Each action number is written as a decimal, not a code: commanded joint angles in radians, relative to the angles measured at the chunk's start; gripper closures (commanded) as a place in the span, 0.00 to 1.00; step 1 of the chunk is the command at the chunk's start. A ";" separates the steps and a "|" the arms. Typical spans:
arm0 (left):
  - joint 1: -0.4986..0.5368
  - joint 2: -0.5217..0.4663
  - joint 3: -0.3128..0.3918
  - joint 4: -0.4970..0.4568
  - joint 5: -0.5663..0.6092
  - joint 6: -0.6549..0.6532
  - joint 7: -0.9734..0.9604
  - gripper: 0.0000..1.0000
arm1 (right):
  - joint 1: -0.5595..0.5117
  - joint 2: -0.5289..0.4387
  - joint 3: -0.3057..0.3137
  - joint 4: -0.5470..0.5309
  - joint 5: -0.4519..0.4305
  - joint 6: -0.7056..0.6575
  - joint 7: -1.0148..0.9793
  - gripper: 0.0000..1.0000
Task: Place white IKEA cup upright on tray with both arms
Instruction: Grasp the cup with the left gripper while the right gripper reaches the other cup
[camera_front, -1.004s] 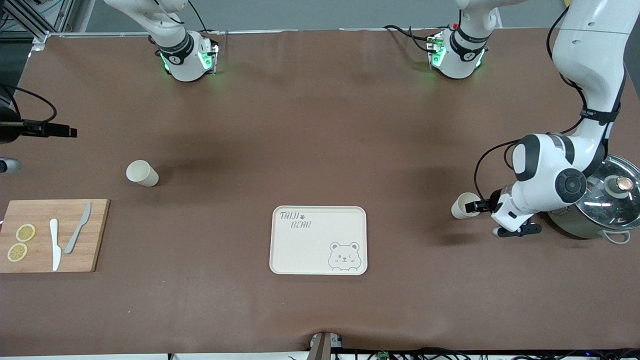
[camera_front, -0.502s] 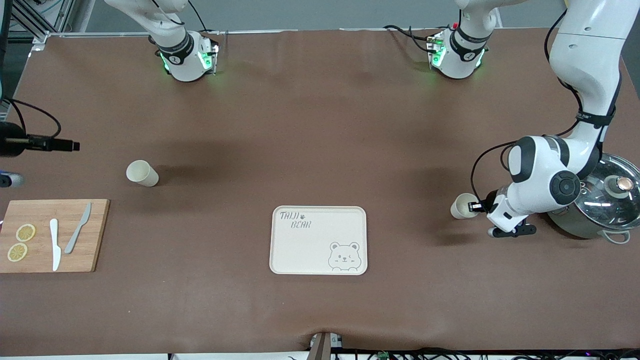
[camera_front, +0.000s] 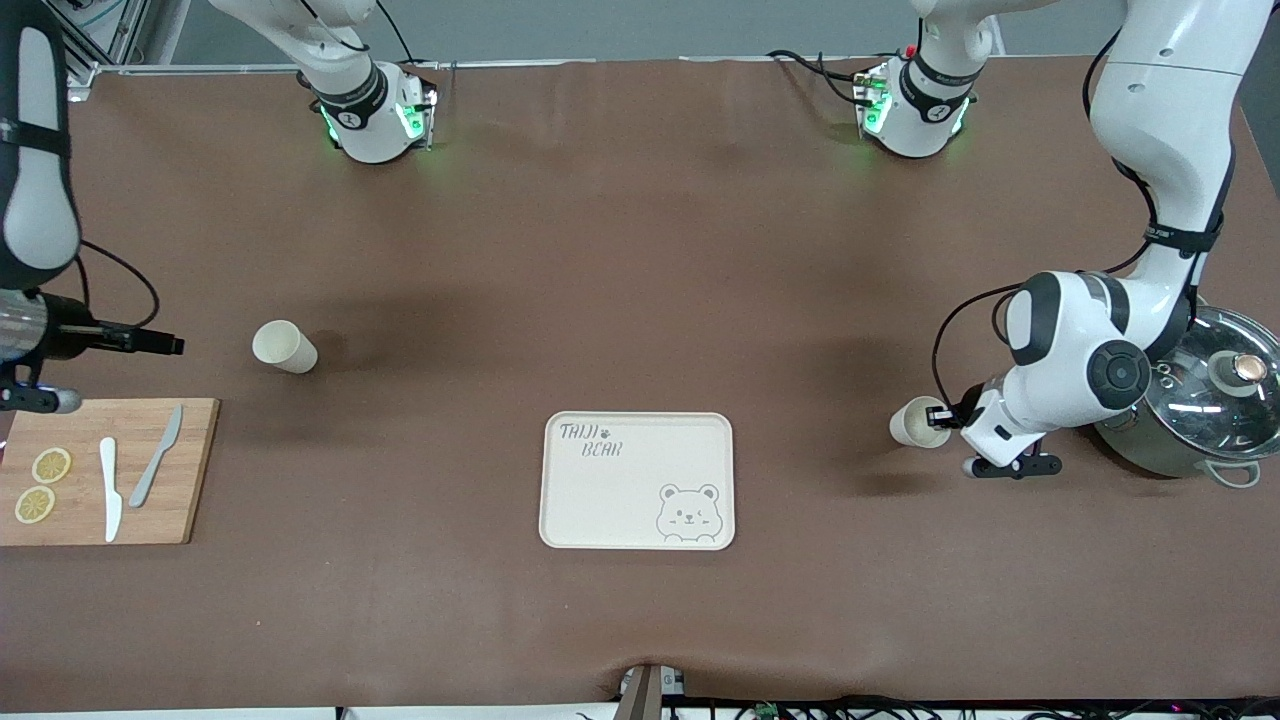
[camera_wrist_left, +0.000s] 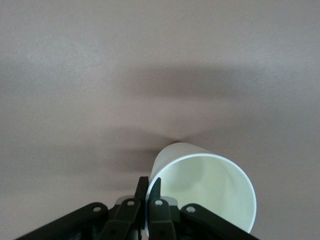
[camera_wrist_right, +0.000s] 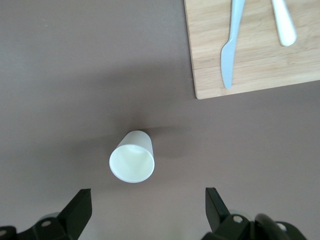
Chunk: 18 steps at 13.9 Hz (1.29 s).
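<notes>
At the right arm's end of the table a wooden cutting board (camera_front: 105, 470) lies near the front camera, carrying two lemon slices (camera_front: 42, 484), a white knife (camera_front: 110, 488) and a grey knife (camera_front: 157, 456). The right gripper (camera_front: 165, 345) hangs over bare table just beside the board's farther edge, its fingers (camera_wrist_right: 77, 212) spread wide with nothing between them. In the right wrist view a white cup (camera_wrist_right: 132, 157) stands upright on the brown table (camera_front: 640, 250), apart from the board; in the front view this first cup (camera_front: 284, 347) sits a little farther from the camera than the board, toward the table's middle.

The cream tray (camera_front: 637, 481), with its lettering and bear face, lies near the middle of the table's length, nearer the camera than both cups, with nothing on it.

Toward the left arm's end, a second white cup (camera_front: 912, 421) is upright. The left gripper (camera_front: 940, 416) is pinched onto its rim: the left wrist view shows the two fingers (camera_wrist_left: 141, 192) closed on the cup's wall (camera_wrist_left: 202, 187), one inside and one outside. Whether this cup touches the table or is slightly lifted is hard to tell. Beside that arm stands a metal pot (camera_front: 1195, 420) with a glass lid.
</notes>
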 joint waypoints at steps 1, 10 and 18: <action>0.004 -0.017 0.002 0.028 -0.005 -0.044 -0.001 1.00 | -0.013 -0.104 0.015 -0.226 0.014 0.177 0.013 0.02; -0.113 0.016 0.004 0.238 -0.011 -0.174 -0.032 1.00 | -0.040 -0.130 0.013 -0.375 0.092 0.357 -0.079 0.00; -0.327 0.157 0.016 0.422 0.000 -0.185 -0.441 1.00 | -0.023 -0.130 0.015 -0.585 0.133 0.663 -0.197 0.00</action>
